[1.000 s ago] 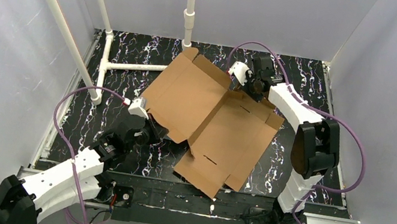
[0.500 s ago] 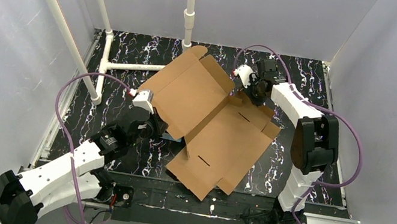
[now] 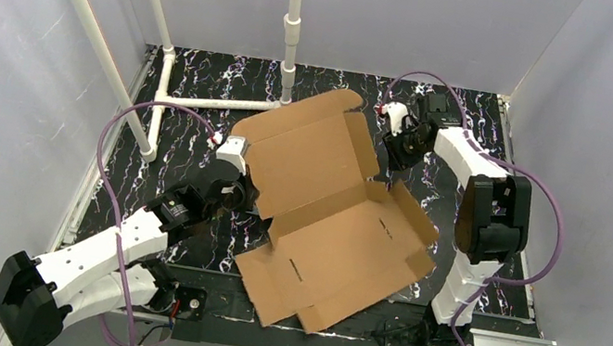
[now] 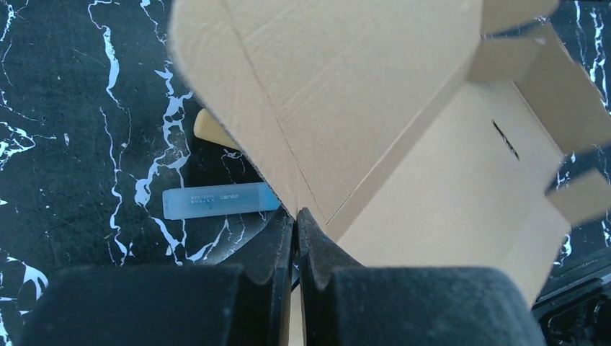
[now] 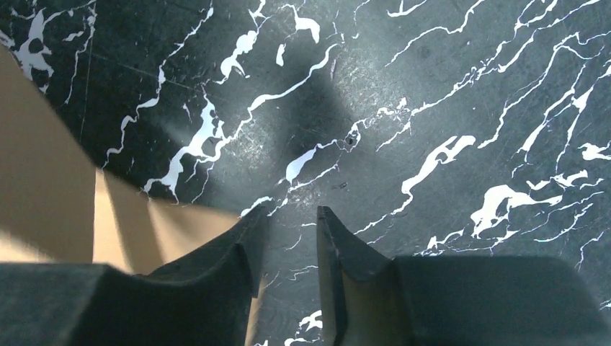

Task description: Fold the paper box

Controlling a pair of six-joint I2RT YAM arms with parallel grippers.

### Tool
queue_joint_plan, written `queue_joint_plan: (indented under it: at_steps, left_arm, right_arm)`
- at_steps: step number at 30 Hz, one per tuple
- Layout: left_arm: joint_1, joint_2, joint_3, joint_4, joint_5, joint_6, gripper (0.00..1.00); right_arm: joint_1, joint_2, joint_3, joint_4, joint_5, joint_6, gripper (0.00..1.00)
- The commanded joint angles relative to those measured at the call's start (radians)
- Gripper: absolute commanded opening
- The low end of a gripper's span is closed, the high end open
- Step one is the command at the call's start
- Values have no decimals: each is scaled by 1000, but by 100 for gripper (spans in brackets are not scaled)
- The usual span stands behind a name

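The paper box is a brown cardboard sheet with flaps and slits, spread across the middle of the table. Its far left panel is tilted up along the crease. My left gripper is at the box's left edge, and in the left wrist view it is shut on the cardboard at the crease. My right gripper hovers by the box's far right corner. In the right wrist view it is open with only the black table between its fingers, and the box flap lies to its left.
A pale blue tube and a beige object lie on the table beside the raised panel. A white pipe frame lies at the back left, with an upright pipe behind. Grey walls enclose the black marbled table.
The right gripper has opened, let go of the box's far flap and moved down toward the table. The left gripper, still shut on the box, has swung it round and lifted its left panel.
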Motion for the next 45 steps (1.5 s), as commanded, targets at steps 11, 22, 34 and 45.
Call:
queue_joint_plan:
  at_steps: [11,22,34,45]
  left_arm:
    - [-14,-5,44,-5,-93,54,0]
    - [-16,-4,75,11,-170,2,0]
    - [-23,52,123,98,-123,0,0]
    - [-22,188,81,354,131,49,0]
  right_arm:
    - [-151,-206,-139,-117,-260,-37,63]
    - [-174,-316,-307,-340,-308,-140,70]
    - [-170,-358,-411,-168,-124,14,1]
    - [-280,-217,-197,77,-99,70,1]
